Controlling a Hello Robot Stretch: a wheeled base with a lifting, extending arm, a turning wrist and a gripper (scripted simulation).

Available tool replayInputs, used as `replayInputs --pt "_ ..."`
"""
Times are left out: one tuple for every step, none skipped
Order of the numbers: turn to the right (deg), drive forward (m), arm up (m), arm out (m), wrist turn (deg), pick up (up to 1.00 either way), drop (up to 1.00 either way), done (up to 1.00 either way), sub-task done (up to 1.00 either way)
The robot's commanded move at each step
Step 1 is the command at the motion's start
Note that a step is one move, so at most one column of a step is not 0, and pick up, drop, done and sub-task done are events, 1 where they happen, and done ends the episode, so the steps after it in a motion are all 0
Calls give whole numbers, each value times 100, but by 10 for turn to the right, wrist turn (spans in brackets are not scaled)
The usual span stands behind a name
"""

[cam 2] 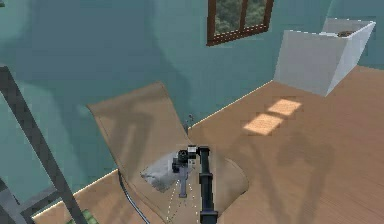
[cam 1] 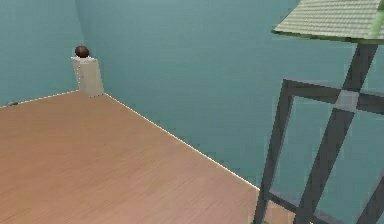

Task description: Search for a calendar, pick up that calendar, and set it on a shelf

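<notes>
The arm [cam 2: 205, 185] lay low over a brown surface [cam 2: 228, 178], probably so that the pincer [cam 2: 183, 160] could work at the pale grey shape [cam 2: 160, 177] just below and left of it. Whether that shape was the calendar, whether the pincer held anything, and how its fingers stood could not be told. Far beyond the pincer hung a window [cam 2: 240, 18], with a white box [cam 2: 320, 58] to the right. Well to the pincer's left rose a dark frame [cam 2: 30, 130]. The forward view added that frame's green slatted top [cam 1: 335, 18], possibly shelving, and a corner pedestal [cam 1: 90, 75] bearing a dark red ball [cam 1: 82, 51].
</notes>
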Motion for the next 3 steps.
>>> replayInputs --pt "0 0 0 0 450 0 0 0 0" --pt "0 0 0 0 450 0 0 0 0" --pt "0 0 0 0 420 0 0 0 0"
